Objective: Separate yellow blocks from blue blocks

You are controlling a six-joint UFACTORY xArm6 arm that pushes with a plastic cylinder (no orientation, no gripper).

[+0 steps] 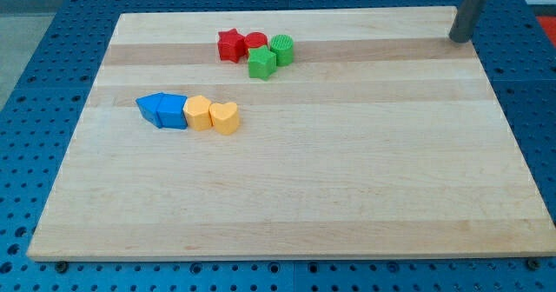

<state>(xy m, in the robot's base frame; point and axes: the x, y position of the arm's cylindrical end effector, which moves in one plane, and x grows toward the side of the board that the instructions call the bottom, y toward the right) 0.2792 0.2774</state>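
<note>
Two blue blocks sit in a row at the view's left: a blue triangular block [151, 107] and a blue block [172, 113] touching it. Right of them, touching, a yellow pentagon-like block [199, 113] and a yellow heart-shaped block [225, 117] complete the row. My tip [458, 39] is at the view's top right, near the board's far edge, far from all the blocks.
A cluster at the view's top centre holds a red star [230, 45], a red round block [254, 42], a green round block [281, 49] and a green block [261, 63]. The wooden board [347, 170] lies on a blue perforated table [43, 83].
</note>
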